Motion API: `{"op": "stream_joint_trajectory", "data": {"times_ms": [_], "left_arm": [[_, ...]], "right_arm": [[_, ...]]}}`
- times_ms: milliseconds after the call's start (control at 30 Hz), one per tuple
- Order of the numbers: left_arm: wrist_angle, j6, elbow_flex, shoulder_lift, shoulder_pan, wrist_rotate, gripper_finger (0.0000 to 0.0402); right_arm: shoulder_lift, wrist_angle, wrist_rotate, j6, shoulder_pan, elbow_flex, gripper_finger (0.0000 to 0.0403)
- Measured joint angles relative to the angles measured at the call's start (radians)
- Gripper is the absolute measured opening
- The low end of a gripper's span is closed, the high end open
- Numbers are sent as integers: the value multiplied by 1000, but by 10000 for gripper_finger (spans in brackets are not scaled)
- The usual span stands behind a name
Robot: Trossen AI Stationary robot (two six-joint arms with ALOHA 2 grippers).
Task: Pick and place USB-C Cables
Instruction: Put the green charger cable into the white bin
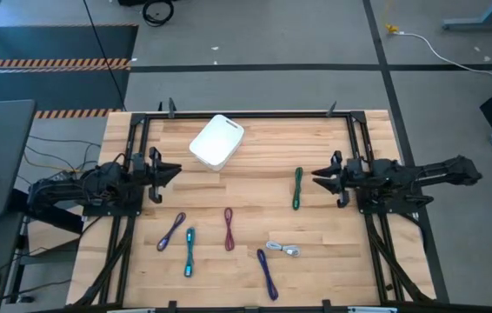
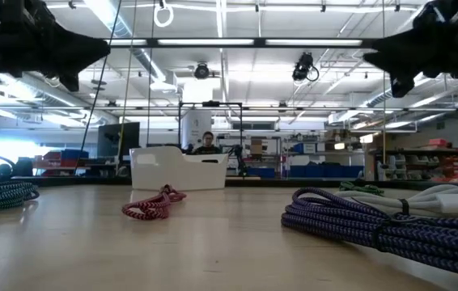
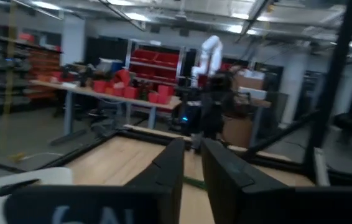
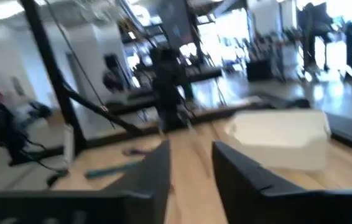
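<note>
Six cable bundles lie flat on the wooden table: green [image 1: 298, 188], dark red [image 1: 229, 228], purple [image 1: 170, 231], teal [image 1: 190, 251], white-grey [image 1: 283, 249] and a second purple [image 1: 268, 273]. A white tray [image 1: 217, 142] stands at the far middle. My left gripper [image 1: 175, 171] hovers over the table's left side, its fingers a narrow gap apart [image 3: 193, 168], holding nothing. My right gripper [image 1: 315, 178] hovers over the right side, just right of the green cable, open [image 4: 191, 168] and empty. Both point toward the table's middle.
A black frame [image 1: 246, 114] runs along the table's far edge and down both sides. In the low view the dark red cable [image 2: 154, 204] lies before the tray [image 2: 179, 170], and a purple bundle [image 2: 375, 226] lies close on the right. A person [image 2: 206, 144] sits far behind.
</note>
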Motion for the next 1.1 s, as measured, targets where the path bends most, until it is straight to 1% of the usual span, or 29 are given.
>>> {"op": "stream_joint_trajectory", "data": {"times_ms": [133, 167, 267, 367, 500, 567, 633, 733, 800, 867, 1000, 1100], "left_arm": [[-4, 16, 0, 24, 0, -71, 120], [-1, 16, 0, 30, 0, -84, 133], [13, 28, 0, 42, 0, -93, 170], [45, 61, 0, 44, 0, -90, 198], [16, 107, 29, 50, 0, -84, 217], [-13, 126, 67, 61, -1, -78, 219], [-89, 136, 112, 85, -2, -71, 218], [-248, 153, 203, 141, -2, -70, 214], [-346, 153, 269, 197, -2, -71, 212], [-425, 152, 324, 263, -2, -70, 211], [-461, 155, 409, 401, -3, -73, 211], [-454, 152, 447, 497, -3, -77, 210]], "right_arm": [[180, -12, 85, -6, -2, 77, 203], [225, -35, 93, -22, -2, 108, 219], [367, -163, 94, -119, -2, 233, 259], [512, -309, 90, -246, -2, 393, 284], [689, -534, 96, -384, -17, 630, 287], [775, -683, 65, -441, -36, 745, 284], [862, -851, 28, -488, -54, 861, 281], [994, -1116, 3, -550, -76, 992, 280], [1070, -1232, -10, -588, -87, 1045, 280], [1129, -1291, -27, -627, -94, 1066, 280], [1228, -1312, -66, -737, -91, 1066, 280], [1295, -1308, -67, -825, -82, 1066, 280]]}}
